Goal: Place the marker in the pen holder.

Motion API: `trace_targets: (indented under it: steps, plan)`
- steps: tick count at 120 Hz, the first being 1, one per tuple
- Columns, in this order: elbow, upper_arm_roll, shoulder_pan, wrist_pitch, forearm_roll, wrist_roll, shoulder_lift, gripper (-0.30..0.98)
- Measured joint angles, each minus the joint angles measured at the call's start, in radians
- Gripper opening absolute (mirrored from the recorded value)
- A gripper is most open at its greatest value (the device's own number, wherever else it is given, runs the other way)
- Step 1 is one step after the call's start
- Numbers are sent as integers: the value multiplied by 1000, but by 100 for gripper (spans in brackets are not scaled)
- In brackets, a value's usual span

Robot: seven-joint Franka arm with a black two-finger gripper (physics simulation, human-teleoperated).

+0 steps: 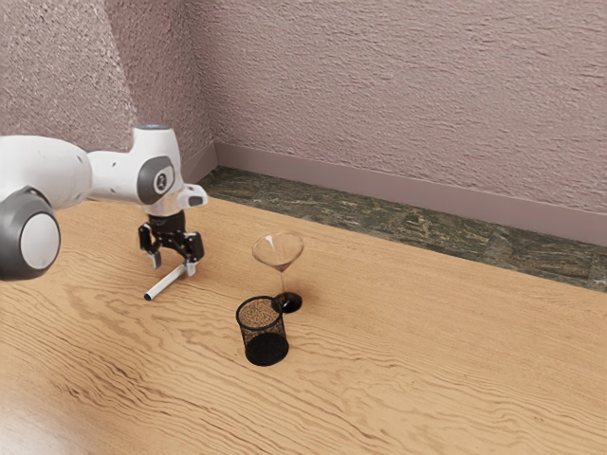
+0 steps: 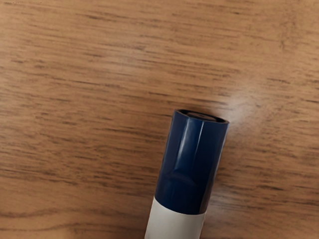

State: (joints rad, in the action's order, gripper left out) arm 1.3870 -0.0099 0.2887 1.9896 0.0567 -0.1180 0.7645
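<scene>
My gripper [image 1: 174,264] is low over the table with its two fingers standing apart. The white marker [image 1: 165,283] lies at a slant on the wood, one end under the hand near the finger on the exterior view's right, its dark end pointing away. In the wrist view the marker [image 2: 189,164] is large and close, with a blue cap and white body. The black mesh pen holder [image 1: 262,332] stands upright, apart from the marker, toward the exterior view's right and nearer the camera.
A stemmed glass [image 1: 278,253] with a dark base stands just behind the pen holder, toward the table's far edge. The wooden table [image 1: 427,360] extends past both toward the exterior view's right.
</scene>
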Motion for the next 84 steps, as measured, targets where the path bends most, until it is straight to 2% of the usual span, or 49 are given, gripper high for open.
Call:
trace_targets:
  steps: [8,27,38,63,84]
  plan:
    - [-1,-3,0,3,0,-10,-3,61]
    - [-1,-2,0,5,-5,-29,-8,31]
    - [0,-2,0,7,-7,-39,-7,19]
    - [5,-2,0,10,-7,-54,-6,1]
    - [9,2,0,14,-11,-59,-7,-6]
